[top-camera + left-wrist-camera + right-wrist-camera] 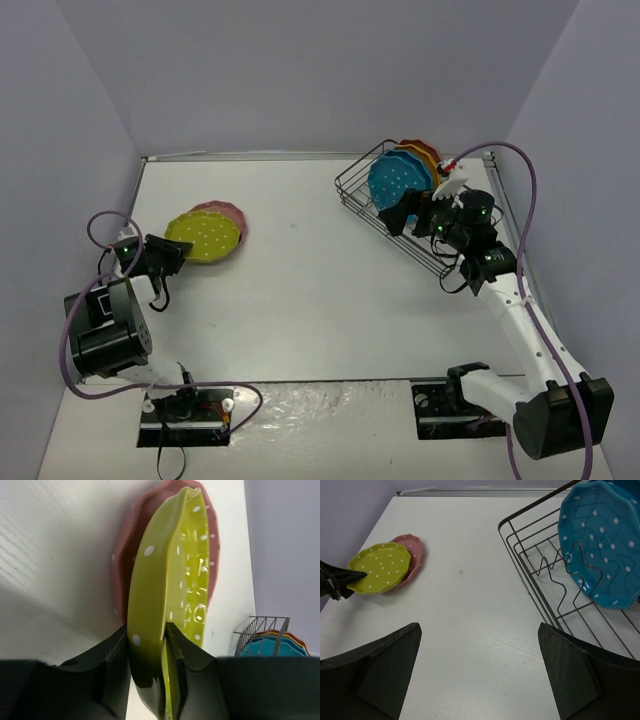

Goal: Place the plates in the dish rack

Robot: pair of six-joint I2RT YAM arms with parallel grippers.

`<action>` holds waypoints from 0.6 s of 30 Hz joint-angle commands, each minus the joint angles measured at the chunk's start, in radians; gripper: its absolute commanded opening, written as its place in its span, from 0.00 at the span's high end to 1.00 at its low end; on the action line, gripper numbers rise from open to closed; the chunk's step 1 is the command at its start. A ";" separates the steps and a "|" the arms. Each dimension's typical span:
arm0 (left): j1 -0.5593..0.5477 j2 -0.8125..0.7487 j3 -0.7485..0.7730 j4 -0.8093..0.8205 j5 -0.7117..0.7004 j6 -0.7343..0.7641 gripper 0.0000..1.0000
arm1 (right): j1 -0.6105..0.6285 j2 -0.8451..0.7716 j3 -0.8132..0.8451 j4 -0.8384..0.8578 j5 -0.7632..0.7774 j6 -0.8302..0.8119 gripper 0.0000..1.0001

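Two plates are out on the left part of the table point(300, 300). The lime green plate point(170, 580) sits on top of the pink plate point(135, 535), covering a good chunk of it. The left gripper point(147, 635) is clamped onto the green one's near rim, one finger on each face, super clear in the left wrist view.

Over at the far right, the dish rack point(530, 555) has the teal plate point(600, 540) standing on edge in the zigzag divider point(570, 575), leaning a bit. An orange plate point(430, 162) and a reddish plate point(412, 145) peek out behind it.

The right gripper point(479, 630) hangs just by the rack's near-left side, fingers spread wide with nothing between them. The green and pink plates are well apart from the rack.
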 commanded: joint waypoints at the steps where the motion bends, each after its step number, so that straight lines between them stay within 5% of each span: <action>1: 0.006 -0.134 0.047 -0.015 0.020 0.039 0.85 | 0.020 -0.009 0.029 0.066 -0.024 0.006 0.00; 10: 0.007 -0.230 0.144 0.014 0.170 -0.009 0.94 | 0.080 0.078 0.104 0.075 -0.045 0.103 0.00; 18: -0.037 -0.236 0.184 0.213 0.334 -0.176 0.97 | 0.206 0.242 0.172 0.222 -0.149 0.258 0.00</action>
